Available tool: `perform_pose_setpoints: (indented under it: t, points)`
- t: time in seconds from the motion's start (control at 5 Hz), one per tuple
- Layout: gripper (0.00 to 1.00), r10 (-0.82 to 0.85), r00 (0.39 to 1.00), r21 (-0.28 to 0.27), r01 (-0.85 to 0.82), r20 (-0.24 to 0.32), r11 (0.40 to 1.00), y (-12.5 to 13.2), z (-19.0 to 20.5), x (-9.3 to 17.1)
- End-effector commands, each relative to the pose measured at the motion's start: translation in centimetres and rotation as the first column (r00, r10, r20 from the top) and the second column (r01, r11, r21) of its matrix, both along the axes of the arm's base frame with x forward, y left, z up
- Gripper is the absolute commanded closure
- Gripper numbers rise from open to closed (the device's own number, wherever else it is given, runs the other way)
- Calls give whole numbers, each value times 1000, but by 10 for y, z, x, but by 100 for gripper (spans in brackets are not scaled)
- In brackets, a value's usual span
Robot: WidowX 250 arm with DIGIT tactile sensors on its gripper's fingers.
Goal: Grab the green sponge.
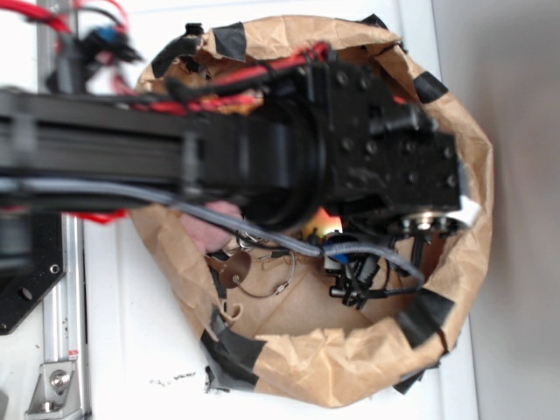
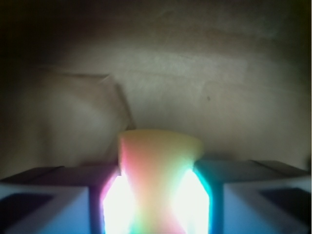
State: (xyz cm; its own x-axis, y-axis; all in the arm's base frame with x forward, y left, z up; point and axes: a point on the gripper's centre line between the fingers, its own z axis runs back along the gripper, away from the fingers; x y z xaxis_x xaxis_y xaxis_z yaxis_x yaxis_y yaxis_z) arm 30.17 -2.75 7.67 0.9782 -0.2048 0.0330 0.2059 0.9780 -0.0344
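Observation:
In the wrist view the green sponge [image 2: 159,148], a yellow foam piece, stands pinched between my gripper's [image 2: 158,187] two fingers, squeezed narrow at the middle and glowing in the light. The left finger [image 2: 58,200] and the right finger [image 2: 253,197] press on its sides. Behind it is brown paper. In the exterior view my black arm [image 1: 289,149] reaches over the paper bag and hides the fingers. Only a small yellow-orange patch of the sponge [image 1: 325,219] shows under the wrist.
The brown paper bag [image 1: 350,372] has a rolled rim patched with black tape [image 1: 426,317]. Inside lie a pink plush [image 1: 203,229], a brown wood piece [image 1: 232,271] and small dark parts with wires [image 1: 350,280]. A grey cable [image 1: 219,214] hangs under the arm.

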Motion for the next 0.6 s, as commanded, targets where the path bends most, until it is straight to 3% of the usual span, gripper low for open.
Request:
perform_pose_setpoints:
  t: [0.0,0.2,0.4]
  points:
    - [100,91,977,30,-99,191,995,0,115,-17]
    - [100,140,976,43,-149,166,988,0,118,-14]
    - [100,177,971,92,-193,161,977,4,108,-12]
